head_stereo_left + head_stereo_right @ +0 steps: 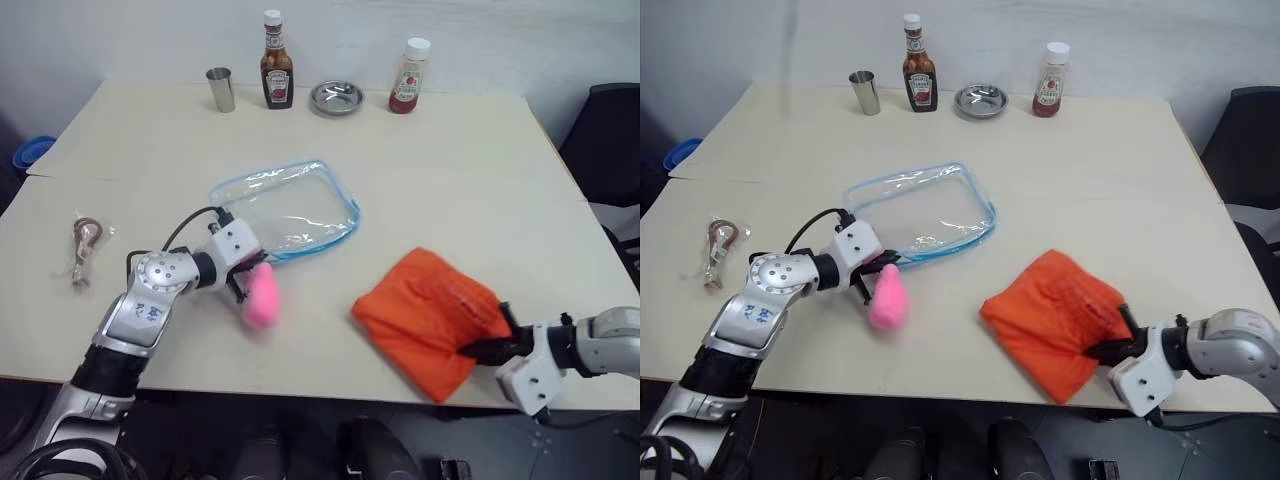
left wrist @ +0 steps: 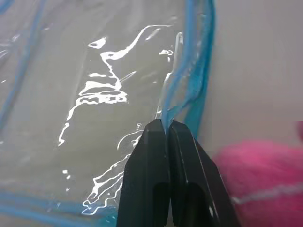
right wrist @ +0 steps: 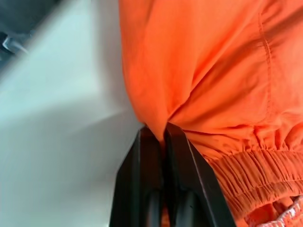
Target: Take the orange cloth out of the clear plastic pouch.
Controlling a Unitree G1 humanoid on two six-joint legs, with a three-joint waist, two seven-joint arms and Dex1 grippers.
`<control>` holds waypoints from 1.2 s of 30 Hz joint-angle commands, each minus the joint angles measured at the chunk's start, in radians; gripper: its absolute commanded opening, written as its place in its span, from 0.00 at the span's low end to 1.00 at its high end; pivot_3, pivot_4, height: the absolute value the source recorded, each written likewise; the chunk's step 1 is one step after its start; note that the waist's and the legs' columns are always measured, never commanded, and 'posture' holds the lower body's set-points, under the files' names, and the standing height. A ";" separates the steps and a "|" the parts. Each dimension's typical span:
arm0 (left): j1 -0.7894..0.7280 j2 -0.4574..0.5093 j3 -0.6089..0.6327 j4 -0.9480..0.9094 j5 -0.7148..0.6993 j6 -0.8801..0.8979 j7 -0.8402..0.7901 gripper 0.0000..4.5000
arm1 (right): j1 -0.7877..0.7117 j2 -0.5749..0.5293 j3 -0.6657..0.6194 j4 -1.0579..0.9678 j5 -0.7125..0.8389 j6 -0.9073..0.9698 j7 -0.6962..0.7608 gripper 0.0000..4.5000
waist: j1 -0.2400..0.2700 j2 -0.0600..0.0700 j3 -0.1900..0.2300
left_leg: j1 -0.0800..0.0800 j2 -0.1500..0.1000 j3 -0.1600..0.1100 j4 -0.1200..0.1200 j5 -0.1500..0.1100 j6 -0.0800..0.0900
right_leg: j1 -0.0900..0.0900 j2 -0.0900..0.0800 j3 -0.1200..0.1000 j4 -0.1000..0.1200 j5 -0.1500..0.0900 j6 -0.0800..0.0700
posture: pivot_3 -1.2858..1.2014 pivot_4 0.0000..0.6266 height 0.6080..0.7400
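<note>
The orange cloth (image 1: 430, 315) lies outside the pouch on the table's near right part. My right gripper (image 1: 487, 346) is shut on its near right edge; the right wrist view shows the black fingers (image 3: 177, 156) pinching a fold of orange cloth (image 3: 199, 71) beside its gathered band. The clear plastic pouch (image 1: 285, 210) with light blue edging lies flat in the middle, empty. My left gripper (image 1: 243, 268) is shut on its near left corner, where the fingertips (image 2: 158, 130) clamp the blue edge of the pouch (image 2: 94, 94). A pink plush charm (image 1: 260, 296) rests against that gripper.
Along the table's far edge stand a metal cup (image 1: 221, 89), a dark sauce bottle (image 1: 276, 65), a small metal dish (image 1: 335, 97) and a red sauce bottle (image 1: 408, 77). A small bagged item (image 1: 84, 248) lies at the left. A dark chair (image 1: 605, 130) stands at the right.
</note>
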 commanded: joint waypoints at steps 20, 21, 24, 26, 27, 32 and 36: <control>0.135 0.140 0.059 -0.072 -0.138 -0.124 -0.302 0.21 | 0.169 0.209 -0.283 -0.285 0.256 0.751 -0.008 0.45 | -0.001 0.003 0.001 | -0.002 0.000 0.000 -0.002 -0.001 0.002 | -0.002 0.002 0.001 0.000 0.000 0.000 | 0.52 0.24 1.00; 0.143 0.144 0.076 -0.078 -0.163 -0.112 -0.316 0.27 | 0.184 0.204 -0.304 -0.297 0.289 0.776 0.019 0.52 | 0.000 0.003 0.001 | -0.002 0.000 0.000 -0.002 -0.001 0.002 | -0.002 0.002 0.001 0.000 0.000 0.000 | 0.52 0.24 1.00; 0.174 0.147 0.158 -0.122 -0.273 -0.043 -0.341 0.49 | 0.230 0.184 -0.396 -0.342 0.427 0.870 0.129 0.76 | 0.001 0.003 0.001 | -0.002 0.000 0.000 -0.002 -0.001 0.002 | -0.002 0.002 0.000 0.000 0.000 0.000 | 0.52 0.24 1.00; 0.194 0.153 0.225 -0.160 -0.363 0.028 -0.354 0.62 | 0.246 0.169 -0.455 -0.362 0.500 0.932 0.190 0.91 | -0.001 0.003 0.001 | -0.002 0.000 0.000 -0.003 -0.001 0.002 | -0.002 0.002 0.000 0.000 0.000 0.000 | 0.52 0.24 1.00; 0.201 0.153 0.254 -0.174 -0.398 0.053 -0.357 0.69 | 0.250 0.165 -0.476 -0.368 0.522 0.958 0.209 0.98 | -0.002 0.003 0.001 | -0.002 0.001 0.000 -0.003 -0.001 0.002 | -0.002 0.002 0.000 0.000 0.000 0.000 | 0.52 0.24 1.00; 0.211 0.240 0.560 -0.212 -0.686 0.350 -0.334 0.82 | 0.221 0.078 -0.651 -0.243 0.668 1.187 0.345 1.00 | -0.002 0.003 0.001 | -0.002 0.001 -0.001 -0.002 -0.003 0.005 | -0.002 0.002 0.000 0.000 0.000 0.000 | 0.52 0.24 1.00; 0.344 0.346 0.730 -0.123 -0.639 0.327 -0.433 0.82 | 0.160 0.025 -0.715 -0.068 0.681 1.253 0.419 1.00 | -0.004 0.004 0.002 | -0.001 0.000 -0.001 -0.003 -0.003 0.004 | -0.001 0.002 0.000 -0.002 0.000 0.000 | 0.52 0.24 1.00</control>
